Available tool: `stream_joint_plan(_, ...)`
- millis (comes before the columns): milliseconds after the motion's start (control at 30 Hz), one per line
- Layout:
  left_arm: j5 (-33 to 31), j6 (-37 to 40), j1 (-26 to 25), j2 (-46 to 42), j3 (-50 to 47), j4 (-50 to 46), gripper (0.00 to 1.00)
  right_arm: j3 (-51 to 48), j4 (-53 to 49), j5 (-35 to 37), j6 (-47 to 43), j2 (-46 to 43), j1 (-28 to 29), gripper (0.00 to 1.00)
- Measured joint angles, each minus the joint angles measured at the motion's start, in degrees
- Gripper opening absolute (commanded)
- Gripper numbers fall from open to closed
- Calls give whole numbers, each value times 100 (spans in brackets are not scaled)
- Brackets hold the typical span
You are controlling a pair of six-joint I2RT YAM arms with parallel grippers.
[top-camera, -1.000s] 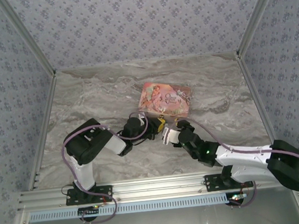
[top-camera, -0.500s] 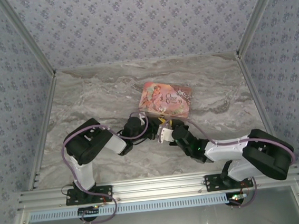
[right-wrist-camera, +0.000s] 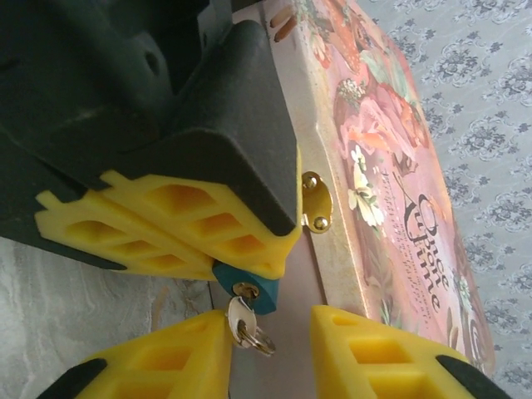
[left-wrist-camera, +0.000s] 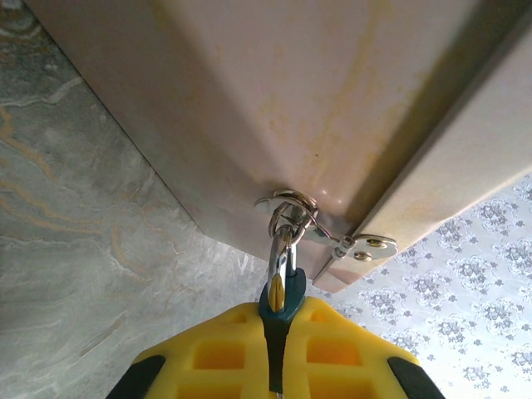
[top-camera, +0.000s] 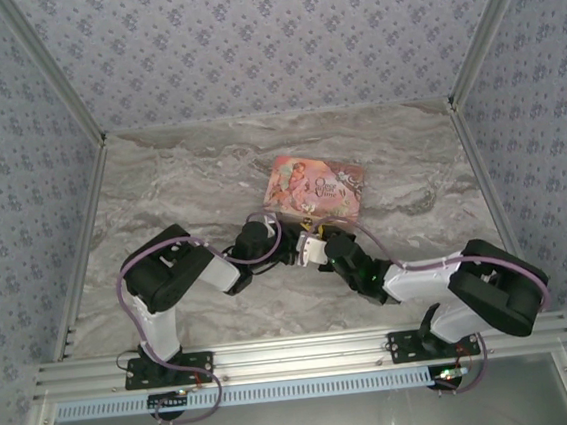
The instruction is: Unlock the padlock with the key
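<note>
Top view: left gripper (top-camera: 298,241) and right gripper (top-camera: 317,246) meet at centre frame.
Left wrist view: left jaws clamp the padlock (left-wrist-camera: 280,301), bottom centre.
Right wrist view: the key (right-wrist-camera: 241,320) projects downward from the padlock, at bottom centre. It lies between the right jaws, which stand apart.

A grey-and-white marble-patterned tabletop (top-camera: 161,194) is seen, bordered by metal rails at its sides. One flat pink cardboard box with an illustrated lid (top-camera: 316,184) is laid on it, right of centre, slightly askew.
</note>
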Motion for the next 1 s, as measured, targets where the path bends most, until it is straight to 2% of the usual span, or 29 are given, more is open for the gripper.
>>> stream_joint_plan(167, 0, -7, 0, 0, 4, 0, 0, 50, 15, -57, 2, 109, -31, 22)
stream_joint_plan(400, -105, -39, 0, 4, 24, 2, 0, 96, 9, -133, 17, 199, -68, 1)
stream_joint_plan(733, -175, -42, 0, 4, 35, 22, 0, 229, -278, -225, 496, 142, -120, 0)
stream_joint_plan(867, -170, -42, 0, 11, 35, 46, 0, 428, -809, -334, 944, 26, -149, 0)
stream_joint_plan(1000, -173, -42, 0, 42, 35, 109, 0, 686, -1438, -542, 1773, -55, -236, 0)
